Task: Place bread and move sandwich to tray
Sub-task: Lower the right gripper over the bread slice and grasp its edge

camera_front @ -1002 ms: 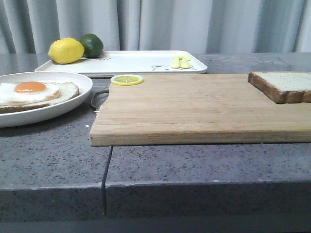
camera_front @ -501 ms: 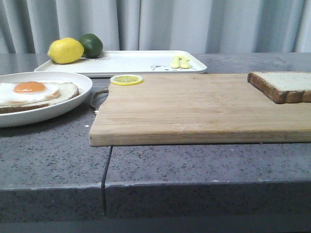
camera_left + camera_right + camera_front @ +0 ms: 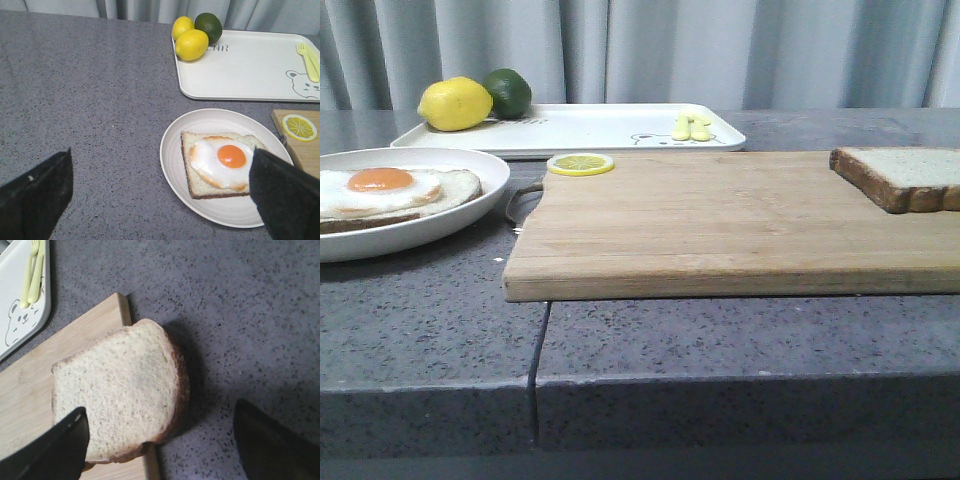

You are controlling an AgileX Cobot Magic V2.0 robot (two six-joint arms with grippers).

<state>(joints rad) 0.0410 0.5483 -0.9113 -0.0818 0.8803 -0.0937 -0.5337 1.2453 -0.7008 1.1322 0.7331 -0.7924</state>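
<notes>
Two lemons (image 3: 190, 44) and a lime (image 3: 209, 26) crowd the tray's (image 3: 250, 75) far corner; a lemon slice (image 3: 581, 164) lies on the cutting board (image 3: 720, 225). The bread (image 3: 120, 390) overhangs the board's edge. The sandwich (image 3: 220, 162) sits on its plate (image 3: 172, 150). Left gripper (image 3: 165, 200) and right gripper (image 3: 160, 447): fingers spread wide, holding nothing.

It looks like a kitchen-style setup: a grey speckled stone tabletop (image 3: 430, 330), a wooden cutting board (image 3: 720, 225), food on a plate (image 3: 440, 225), and grey curtains (image 3: 650, 50) behind.
</notes>
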